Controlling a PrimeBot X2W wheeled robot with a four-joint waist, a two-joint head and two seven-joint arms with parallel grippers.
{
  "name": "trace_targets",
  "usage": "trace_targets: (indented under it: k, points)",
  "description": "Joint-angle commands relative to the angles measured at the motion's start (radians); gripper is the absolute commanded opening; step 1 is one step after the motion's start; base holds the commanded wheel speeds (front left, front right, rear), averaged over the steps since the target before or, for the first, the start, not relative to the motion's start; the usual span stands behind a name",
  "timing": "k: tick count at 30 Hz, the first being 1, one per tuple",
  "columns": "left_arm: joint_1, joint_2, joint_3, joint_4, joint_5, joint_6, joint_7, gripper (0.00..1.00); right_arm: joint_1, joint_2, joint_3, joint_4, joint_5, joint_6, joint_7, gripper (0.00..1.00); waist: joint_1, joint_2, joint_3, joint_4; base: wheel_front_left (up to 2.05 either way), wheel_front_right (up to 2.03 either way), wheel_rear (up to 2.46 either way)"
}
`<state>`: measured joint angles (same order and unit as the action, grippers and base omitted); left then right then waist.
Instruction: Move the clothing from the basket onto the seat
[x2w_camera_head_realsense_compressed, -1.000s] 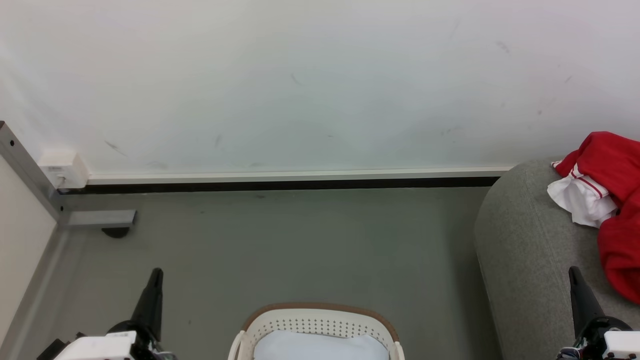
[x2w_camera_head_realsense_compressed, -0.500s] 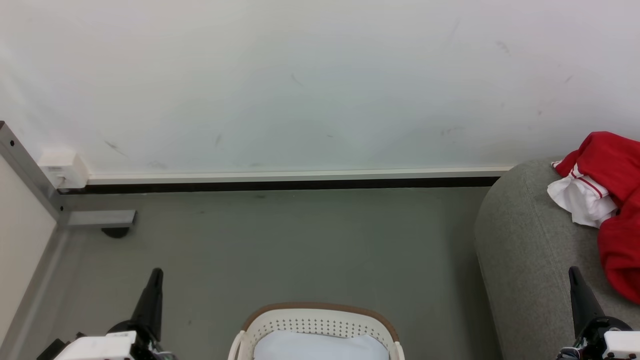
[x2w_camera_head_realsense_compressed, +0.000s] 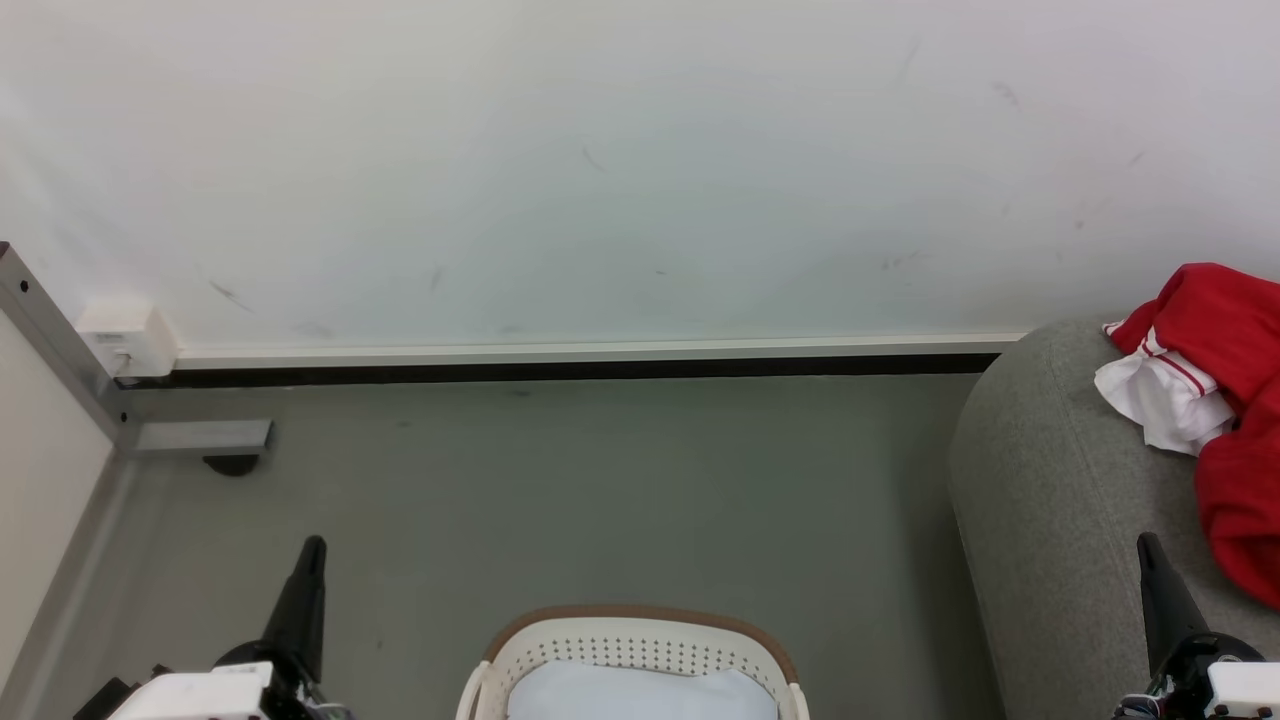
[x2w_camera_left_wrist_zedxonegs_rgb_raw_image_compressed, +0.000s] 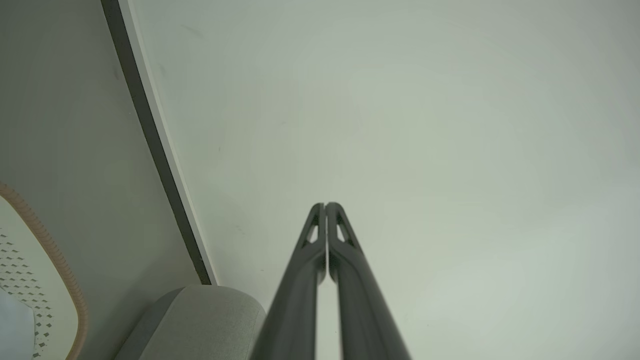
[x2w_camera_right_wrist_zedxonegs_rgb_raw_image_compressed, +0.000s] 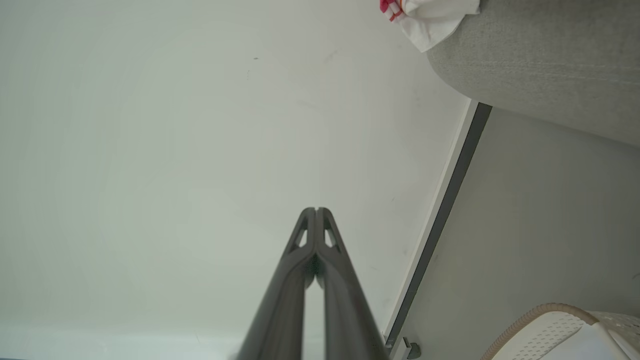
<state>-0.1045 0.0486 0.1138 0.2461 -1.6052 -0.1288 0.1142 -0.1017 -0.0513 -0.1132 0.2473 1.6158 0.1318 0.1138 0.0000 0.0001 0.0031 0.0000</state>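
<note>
Red clothing (x2w_camera_head_realsense_compressed: 1235, 400) lies on the seat (x2w_camera_head_realsense_compressed: 1050, 500) at far right, the near basket (x2w_camera_head_realsense_compressed: 640, 630) holds a pale sheet (x2w_camera_head_realsense_compressed: 640, 690), and left gripper (x2w_camera_left_wrist_zedxonegs_rgb_raw_image_compressed: 325, 205) and right gripper (x2w_camera_right_wrist_zedxonegs_rgb_raw_image_compressed: 316, 210) are pressed together, empty; judgement: verify the basket before withdrawing.

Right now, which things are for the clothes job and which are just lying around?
For the job:
red and white clothing, lying on the grey seat
white basket

Just there:
pale sheet inside the basket
white corner box
grey metal bracket
</note>
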Motion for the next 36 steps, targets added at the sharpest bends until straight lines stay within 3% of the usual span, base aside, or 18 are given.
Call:
trace_targets:
  k: [1,36]
  points:
    - [-0.009,0.003,0.002,-0.001,-0.014,-0.004,0.003,0.00,-0.012,0.001,-0.004,-0.005,-0.006,-0.002,0.004,0.00,0.0000,-0.0001,0.000,0.000,0.00,0.00,0.00]
    - [-0.009,0.003,0.002,-0.001,-0.014,-0.004,0.003,0.00,-0.012,0.001,-0.005,-0.005,-0.006,-0.002,0.004,0.00,0.0000,-0.0001,0.000,0.000,0.00,0.00,0.00]
